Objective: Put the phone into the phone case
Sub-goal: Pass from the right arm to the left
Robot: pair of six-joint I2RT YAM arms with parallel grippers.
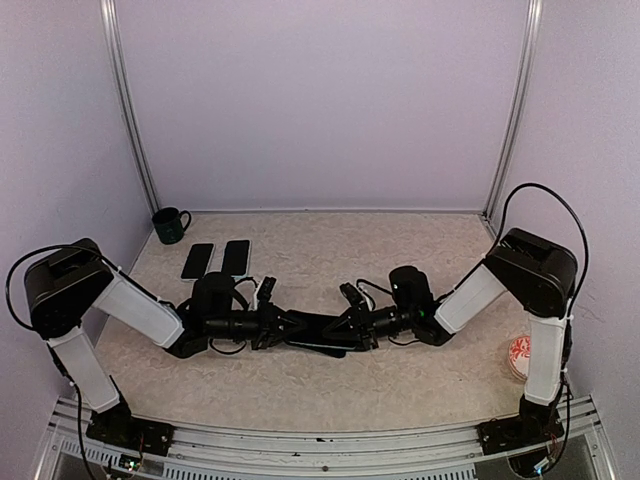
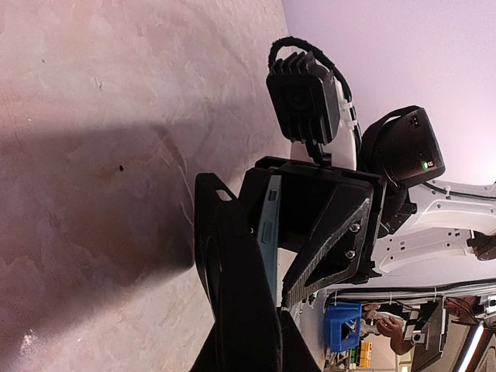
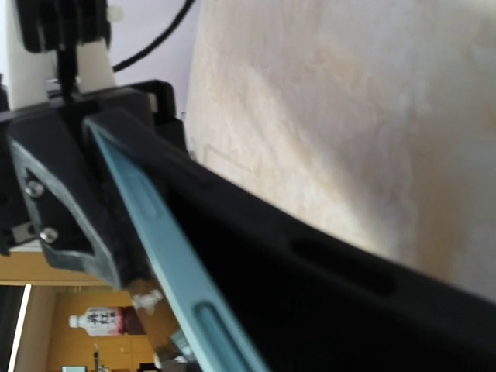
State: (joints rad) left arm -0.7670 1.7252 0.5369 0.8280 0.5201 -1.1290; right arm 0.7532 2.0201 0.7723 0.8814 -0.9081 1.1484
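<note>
Lilac walls close in a pale, mottled worktop [image 1: 330, 390], and both arms lie low across the middle of the frame, meeting end to end. Between them, lifted off the surface, is the black phone case [image 1: 312, 330] with the phone [image 2: 268, 232] in it. The phone shows only as a teal edge strip running along the inside of the case wall, its side button visible in both wrist views.

The left fingers [image 1: 268, 322] are narrow and clamped on one end of the case. The right fingers [image 1: 352, 322] sit at the opposite end, around the case's corner, but I cannot tell whether they are gripping or merely standing about it.

The teal edge seems to sit proud of the case lip rather than flush, so the phone is probably only part seated. That is the weak point. If the right end is loose, the case hangs from one end alone and could pivot in the left grip, or the phone could slide out and fall to the worktop. A squeeze on the case rim could also bow the wall and pop a corner free.

At the upper left a dark mug [image 1: 170, 225] and two dark slabs [image 1: 215, 259] lie well apart from this.
</note>
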